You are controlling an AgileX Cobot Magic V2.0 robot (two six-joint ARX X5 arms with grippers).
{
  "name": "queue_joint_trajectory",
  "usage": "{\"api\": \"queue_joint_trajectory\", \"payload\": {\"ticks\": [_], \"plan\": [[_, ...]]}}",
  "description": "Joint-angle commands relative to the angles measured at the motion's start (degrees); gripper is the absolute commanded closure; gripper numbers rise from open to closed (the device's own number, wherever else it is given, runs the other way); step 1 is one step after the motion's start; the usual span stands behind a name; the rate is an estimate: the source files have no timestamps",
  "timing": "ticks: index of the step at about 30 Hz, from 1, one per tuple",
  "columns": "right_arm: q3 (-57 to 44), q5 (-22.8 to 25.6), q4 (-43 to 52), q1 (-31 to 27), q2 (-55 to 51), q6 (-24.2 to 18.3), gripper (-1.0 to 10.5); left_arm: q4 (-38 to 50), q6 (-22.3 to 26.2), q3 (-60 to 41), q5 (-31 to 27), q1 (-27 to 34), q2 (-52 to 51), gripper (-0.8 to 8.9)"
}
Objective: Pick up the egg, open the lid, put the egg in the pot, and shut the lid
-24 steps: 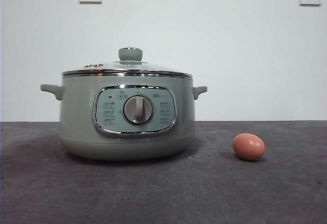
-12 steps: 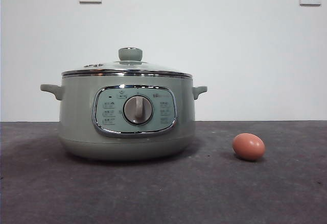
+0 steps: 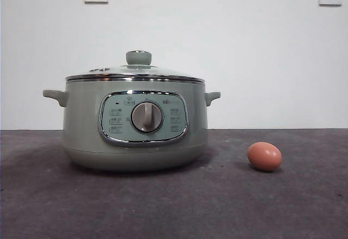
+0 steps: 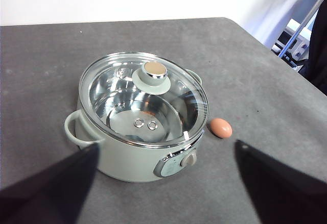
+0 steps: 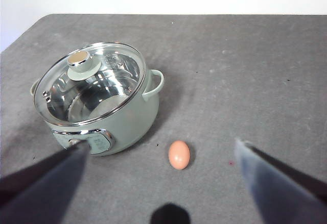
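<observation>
Sitting w/ lid (image 3: 136, 71) on: 1 pot (image 3: 81, 119), 1 egg (image 3: 265, 156).

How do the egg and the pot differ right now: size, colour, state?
Size: the egg is far smaller than the pot. Colour: the egg is brown-orange and plain; the pot is sage green with a chrome-framed panel and dial. State: the egg lies on its side in the open, apart from the pot; the pot stands upright, closed by its glass lid. Shared: both rest on the grey table, untouched by either hand.
</observation>
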Motion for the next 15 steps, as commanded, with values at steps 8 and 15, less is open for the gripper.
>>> {"api": "queue_joint_trajectory", "payload": {"ticks": [8, 15], "plan": [[0.28, -0.26, -1.07, 0.07, 2.58, -0.15, 3.2, 5.18, 1.44, 3.32, -0.02, -4.94, 9.42, 0.95], [0.28, -1.70, -1.16, 0.07, 5.99, 0.09, 3.2, 5.14, 5.99, 15.06, -5.99, -12.66, 26.08, 0.95]]}}
